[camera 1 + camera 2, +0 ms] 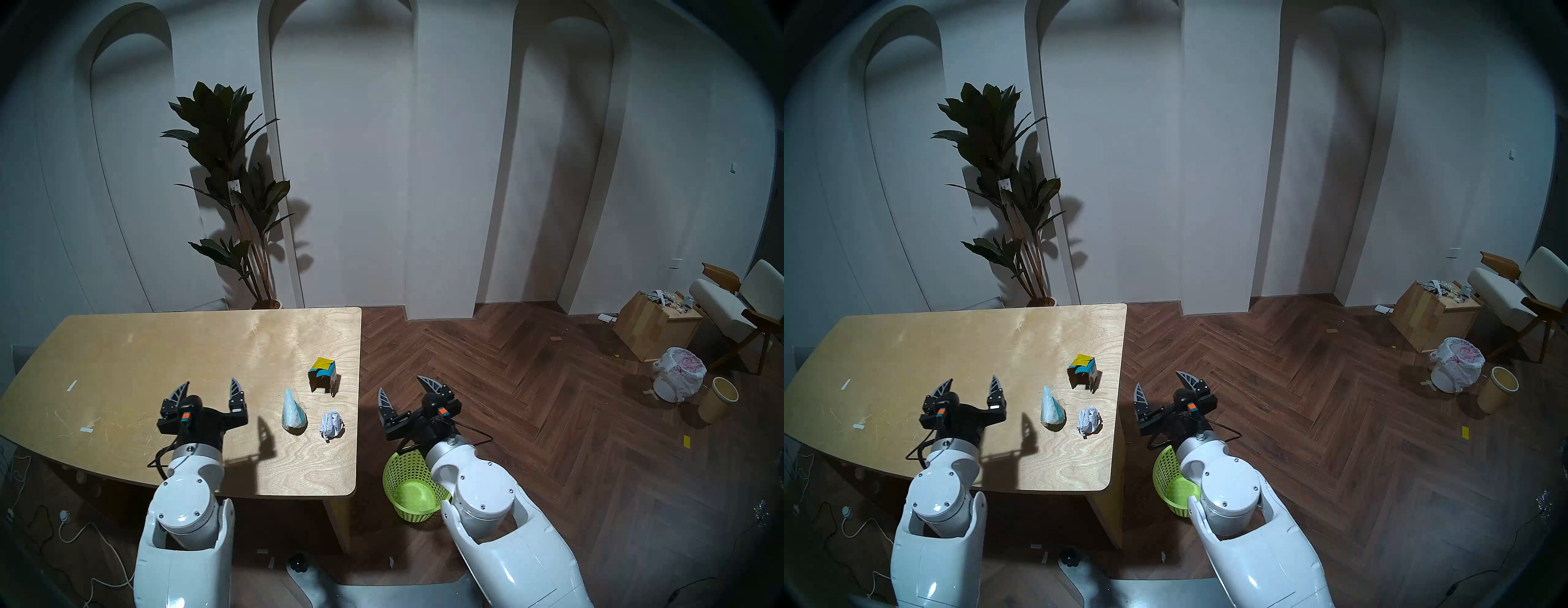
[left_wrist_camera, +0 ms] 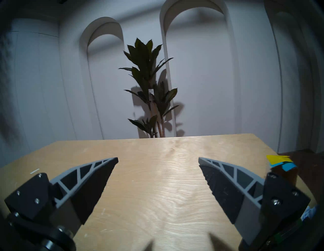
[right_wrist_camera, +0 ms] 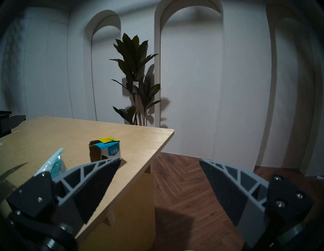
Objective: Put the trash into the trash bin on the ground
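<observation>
both claws, left gripper [image 1: 207, 389] and right gripper [image 1: 405, 390], are hanging open and empty; torn box [image 1: 322, 374], cone wrapper [image 1: 292, 411] and paper ball [image 1: 331, 424] are lying on the table [image 1: 127, 339], green basket [image 1: 409, 488] sitting empty

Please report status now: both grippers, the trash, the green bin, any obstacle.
Left gripper and right gripper open, empty. Cardboard box, cone wrapper, paper ball on table. Green bin on floor, partly under right arm. No obstacle seen.
</observation>
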Controlling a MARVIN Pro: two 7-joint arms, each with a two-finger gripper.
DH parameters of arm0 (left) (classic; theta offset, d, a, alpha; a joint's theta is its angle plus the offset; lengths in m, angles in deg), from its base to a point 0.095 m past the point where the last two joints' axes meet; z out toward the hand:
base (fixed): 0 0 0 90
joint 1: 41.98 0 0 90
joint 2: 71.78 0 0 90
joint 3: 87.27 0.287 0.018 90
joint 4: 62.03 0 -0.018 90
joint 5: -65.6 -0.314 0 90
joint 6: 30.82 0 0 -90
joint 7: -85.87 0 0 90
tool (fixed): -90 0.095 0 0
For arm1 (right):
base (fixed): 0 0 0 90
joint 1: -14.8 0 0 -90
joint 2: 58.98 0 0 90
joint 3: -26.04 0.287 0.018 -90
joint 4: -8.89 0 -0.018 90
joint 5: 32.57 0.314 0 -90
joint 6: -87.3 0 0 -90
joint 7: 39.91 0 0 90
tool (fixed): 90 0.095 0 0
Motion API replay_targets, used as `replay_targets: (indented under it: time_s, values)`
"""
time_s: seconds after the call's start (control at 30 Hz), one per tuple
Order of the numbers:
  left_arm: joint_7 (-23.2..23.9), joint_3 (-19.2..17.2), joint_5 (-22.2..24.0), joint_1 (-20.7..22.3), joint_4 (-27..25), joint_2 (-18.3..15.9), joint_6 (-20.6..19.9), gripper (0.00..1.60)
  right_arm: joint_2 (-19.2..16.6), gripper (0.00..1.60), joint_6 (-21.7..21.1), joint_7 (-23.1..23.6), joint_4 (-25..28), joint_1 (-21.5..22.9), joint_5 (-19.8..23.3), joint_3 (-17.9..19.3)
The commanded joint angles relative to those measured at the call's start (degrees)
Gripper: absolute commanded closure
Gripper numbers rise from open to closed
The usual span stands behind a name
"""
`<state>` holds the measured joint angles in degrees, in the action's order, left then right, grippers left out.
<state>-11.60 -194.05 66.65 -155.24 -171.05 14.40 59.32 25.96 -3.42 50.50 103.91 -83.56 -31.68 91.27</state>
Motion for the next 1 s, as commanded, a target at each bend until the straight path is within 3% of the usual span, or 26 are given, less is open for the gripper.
replay_targets:
  time_s: [0.0, 0.47, 0.97]
  values:
    - [-0.86, -2.73, 0.37, -0.28, -0.81, -0.56, 0.43, 0.00, 0.31, 0.00, -0.65, -2.09, -0.83, 6.33, 1.67, -4.71]
    - [-1.70, -3.21, 1.87, -1.95, -0.90, 0.14, 0.45, 0.00, 1.91, 0.00, -5.45, -7.35, -0.93, 14.12, 7.21, -12.26]
    - [-2.38, -2.97, 2.94, -2.51, -1.19, -0.18, 0.53, 0.00, 6.42, 0.00, -8.38, -18.44, -11.69, 23.78, 15.66, -20.54]
